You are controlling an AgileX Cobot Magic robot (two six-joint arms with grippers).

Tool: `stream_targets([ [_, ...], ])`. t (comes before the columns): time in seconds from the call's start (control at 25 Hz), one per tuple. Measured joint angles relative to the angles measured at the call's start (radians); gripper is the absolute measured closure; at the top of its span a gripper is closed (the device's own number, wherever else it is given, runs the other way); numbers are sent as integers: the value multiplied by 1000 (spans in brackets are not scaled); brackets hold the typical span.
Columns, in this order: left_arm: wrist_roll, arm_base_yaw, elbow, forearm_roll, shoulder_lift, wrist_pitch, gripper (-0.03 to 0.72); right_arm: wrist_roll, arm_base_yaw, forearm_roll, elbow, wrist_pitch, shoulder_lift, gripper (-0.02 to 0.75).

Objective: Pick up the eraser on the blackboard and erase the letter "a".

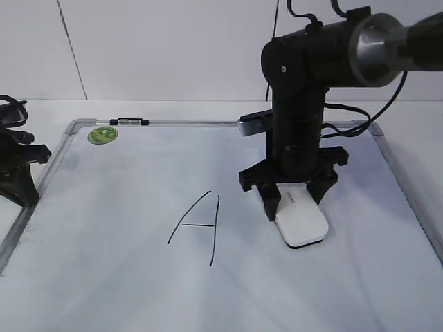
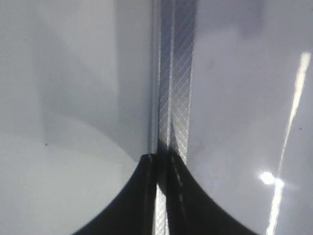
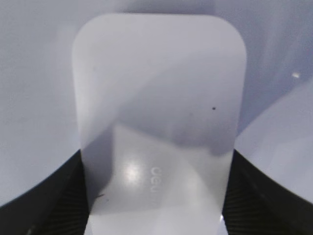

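Our right claw point(image 1: 294, 200) stands over the white eraser point(image 1: 302, 223), its two fingers closed against the block's long sides, gripping it low so the felt underside can sit flat on the blackboard point(image 1: 124, 277). The eraser lies right of the capital "A" point(image 1: 197, 227); we see no lowercase "a", which may be hidden beneath the block or arm. Our left claw point(image 2: 161, 161) waits pinched together, holding nothing, over the board's metal frame point(image 2: 176, 73), clear of the work.
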Motion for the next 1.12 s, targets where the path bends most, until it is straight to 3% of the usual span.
stream_targets([
  [0.76, 0, 0, 0, -2, 0, -3, 673, 64, -19, -160, 26, 8, -415, 209],
  [1.12, 0, 0, 0, -2, 0, -6, 673, 80, -172, -173, 189, 14, -531, 209],
])
